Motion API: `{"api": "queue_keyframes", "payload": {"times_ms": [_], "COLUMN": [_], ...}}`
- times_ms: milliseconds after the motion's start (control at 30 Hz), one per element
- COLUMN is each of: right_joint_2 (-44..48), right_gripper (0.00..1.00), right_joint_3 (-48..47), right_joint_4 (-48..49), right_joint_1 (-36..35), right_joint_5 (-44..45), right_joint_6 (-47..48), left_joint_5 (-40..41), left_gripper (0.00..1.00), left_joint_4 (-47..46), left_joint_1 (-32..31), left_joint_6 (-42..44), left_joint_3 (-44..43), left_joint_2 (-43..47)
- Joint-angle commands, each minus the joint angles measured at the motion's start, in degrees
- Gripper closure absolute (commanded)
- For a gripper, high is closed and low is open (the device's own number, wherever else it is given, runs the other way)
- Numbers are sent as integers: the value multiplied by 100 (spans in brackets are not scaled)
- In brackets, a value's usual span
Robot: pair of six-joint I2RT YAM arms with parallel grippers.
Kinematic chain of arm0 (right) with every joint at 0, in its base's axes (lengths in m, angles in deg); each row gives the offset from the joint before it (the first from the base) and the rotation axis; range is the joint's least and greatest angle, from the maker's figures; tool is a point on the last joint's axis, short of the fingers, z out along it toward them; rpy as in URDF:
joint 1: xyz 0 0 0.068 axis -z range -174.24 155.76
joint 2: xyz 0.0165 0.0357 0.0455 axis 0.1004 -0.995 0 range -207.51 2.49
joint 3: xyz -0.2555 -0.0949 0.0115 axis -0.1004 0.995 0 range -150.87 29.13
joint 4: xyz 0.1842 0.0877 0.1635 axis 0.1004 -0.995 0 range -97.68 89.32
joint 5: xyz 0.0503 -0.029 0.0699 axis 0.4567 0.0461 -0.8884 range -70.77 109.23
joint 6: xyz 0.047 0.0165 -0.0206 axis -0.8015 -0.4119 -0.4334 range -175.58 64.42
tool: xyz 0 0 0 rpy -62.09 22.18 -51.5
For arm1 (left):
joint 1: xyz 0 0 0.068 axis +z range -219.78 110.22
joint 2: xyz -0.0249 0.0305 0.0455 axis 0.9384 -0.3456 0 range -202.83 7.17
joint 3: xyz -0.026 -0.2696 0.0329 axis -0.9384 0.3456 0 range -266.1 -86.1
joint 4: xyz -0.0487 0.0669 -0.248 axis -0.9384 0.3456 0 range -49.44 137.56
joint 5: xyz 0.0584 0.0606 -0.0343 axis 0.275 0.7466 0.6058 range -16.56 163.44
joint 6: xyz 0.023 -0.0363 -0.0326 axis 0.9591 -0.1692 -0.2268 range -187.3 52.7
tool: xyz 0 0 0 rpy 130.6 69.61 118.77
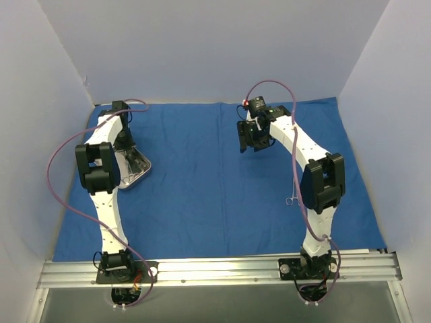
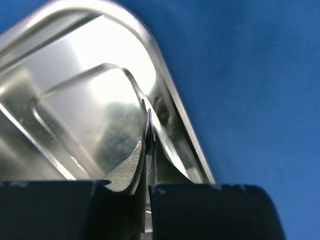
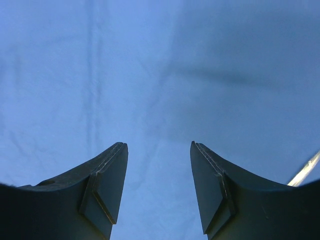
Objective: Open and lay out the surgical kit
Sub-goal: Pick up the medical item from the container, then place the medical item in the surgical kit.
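Note:
The royal-blue cloth (image 1: pixel 215 182) lies spread flat across the table. At its left stands the shiny steel tray (image 1: pixel 137 169), partly hidden by my left arm. My left gripper (image 2: pixel 149 145) reaches down into the tray (image 2: pixel 175 100) and is shut on a thin steel instrument (image 2: pixel 150 122), whose pointed tip sticks out past the fingertips beside the tray's wall. My right gripper (image 1: pixel 252 138) hangs open above bare cloth (image 3: pixel 150 75) at the back right, with nothing between its fingers (image 3: pixel 112 170). Another ring-handled instrument (image 1: pixel 291 192) lies on the cloth next to my right arm.
White walls close in the table on the left, back and right. An aluminium rail (image 1: pixel 215 269) carrying both arm bases runs along the near edge. A sliver of steel (image 3: pixel 305 172) shows at the lower right of the right wrist view.

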Motion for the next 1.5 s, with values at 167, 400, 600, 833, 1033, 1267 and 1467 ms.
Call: {"api": "queue_keyframes", "payload": {"times_ms": [167, 400, 600, 833, 1033, 1267, 1467], "right_joint_2": [-660, -1003, -872, -389, 183, 473, 526], "right_gripper": [47, 48, 43, 30, 20, 24, 32], "right_joint_3": [-945, -1490, -1236, -745, 434, 1040, 1278], "right_joint_4": [-17, 219, 1238, 2756, 5344, 6469, 6900], "right_joint_1": [-269, -525, -603, -893, -1008, -1105, -1166], "right_joint_5": [-594, -1628, -3703, -4433, -5049, -5208, -5349], "right_joint_6": [94, 234, -274, -1126, -2596, -3308, -3598], "left_joint_5": [-383, -1172, -3454, -5064, -5621, -5893, -6113], "left_gripper": [98, 98, 98, 98, 98, 98, 98], "left_joint_4": [28, -59, -832, -2105, -3098, -3759, -4356], "left_joint_1": [84, 128, 41, -320, -899, -1172, -1208], "left_joint_6": [-97, -44, -325, -1063, -1845, -2451, -2917], "left_joint_3": [439, 712, 1413, 2538, 3304, 3683, 3885], "left_joint_2": [1509, 2151, 3056, 4093, 4700, 4929, 4999]}}
